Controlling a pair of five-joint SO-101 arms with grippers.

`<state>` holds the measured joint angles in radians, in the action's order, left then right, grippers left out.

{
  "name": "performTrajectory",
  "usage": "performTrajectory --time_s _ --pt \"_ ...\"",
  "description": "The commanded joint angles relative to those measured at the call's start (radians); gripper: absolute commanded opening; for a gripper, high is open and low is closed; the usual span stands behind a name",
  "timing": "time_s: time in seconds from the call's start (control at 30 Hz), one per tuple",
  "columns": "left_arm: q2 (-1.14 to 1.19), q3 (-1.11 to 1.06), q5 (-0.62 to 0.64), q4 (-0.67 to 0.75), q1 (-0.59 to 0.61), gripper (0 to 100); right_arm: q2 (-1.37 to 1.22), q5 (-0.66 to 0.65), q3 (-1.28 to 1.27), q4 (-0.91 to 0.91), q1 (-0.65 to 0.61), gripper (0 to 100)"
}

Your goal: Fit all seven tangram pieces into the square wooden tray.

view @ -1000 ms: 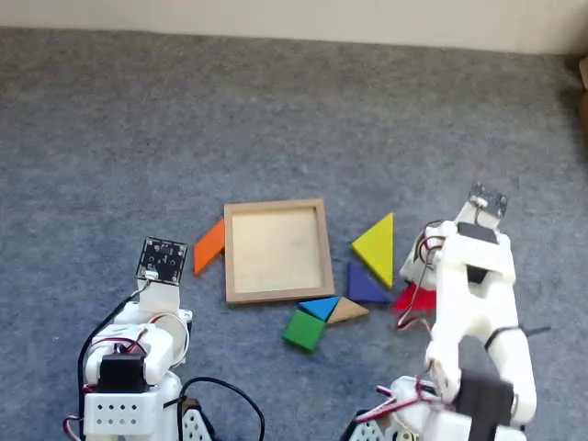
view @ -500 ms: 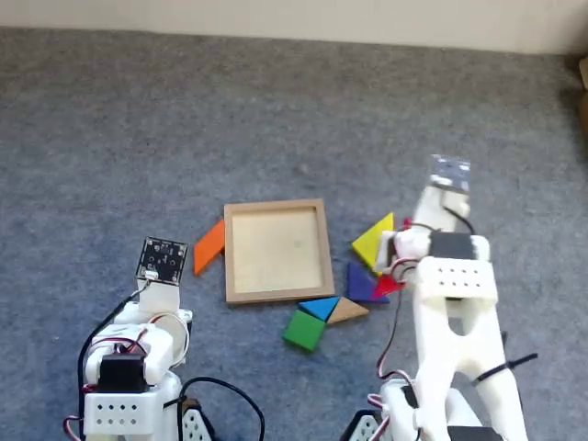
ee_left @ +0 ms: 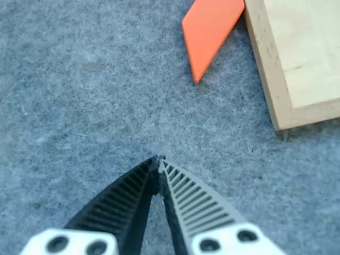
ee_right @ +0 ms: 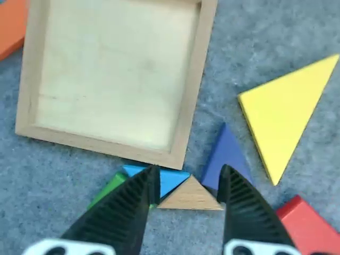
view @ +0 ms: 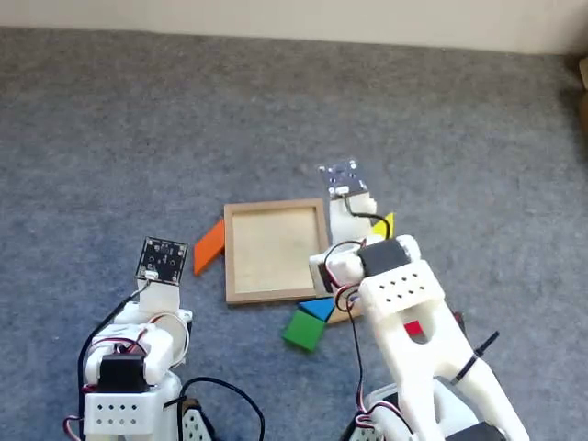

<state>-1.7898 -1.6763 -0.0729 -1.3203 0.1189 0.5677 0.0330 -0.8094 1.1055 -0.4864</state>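
floor: grey carpet (view: 138,119) | far edge: pale wall (view: 276,18)

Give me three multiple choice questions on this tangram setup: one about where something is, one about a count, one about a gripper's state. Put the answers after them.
1. Where does the orange piece lie?
A. Inside the wooden tray
B. On the carpet, beside the tray's outer wall
C. Held in a gripper

2. How many pieces lie in the tray?
A. None
B. Three
C. Seven

3. What is the state of the left gripper?
A. Spread wide
B. Shut, holding nothing
C. Shut on the orange piece

Answers:
1 B: the left wrist view shows it flat on the carpet next to the tray's wall.
2 A: the right wrist view shows a bare tray floor.
3 B: its fingertips meet over bare carpet.
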Motion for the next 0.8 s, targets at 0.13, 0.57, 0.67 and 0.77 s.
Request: performTrajectory --time_s 0.13,0.57,0.67,0.77 --pt "-0.027 -0.021 0.003 -0.006 0.012 1 0.039 -0.018 0.024 0.005 0.11 17.7" --pt "-0.027 -0.021 0.003 -0.006 0.012 1 0.035 -0.063 0.015 -0.059 0.236 29.0" --pt "-0.027 -0.021 0.003 -0.006 0.012 1 0.001 -0.063 0.019 -0.119 0.219 29.2" --pt "-0.027 -0.021 0.003 -0.006 0.012 1 -0.108 -0.063 0.03 -0.125 0.196 29.3"
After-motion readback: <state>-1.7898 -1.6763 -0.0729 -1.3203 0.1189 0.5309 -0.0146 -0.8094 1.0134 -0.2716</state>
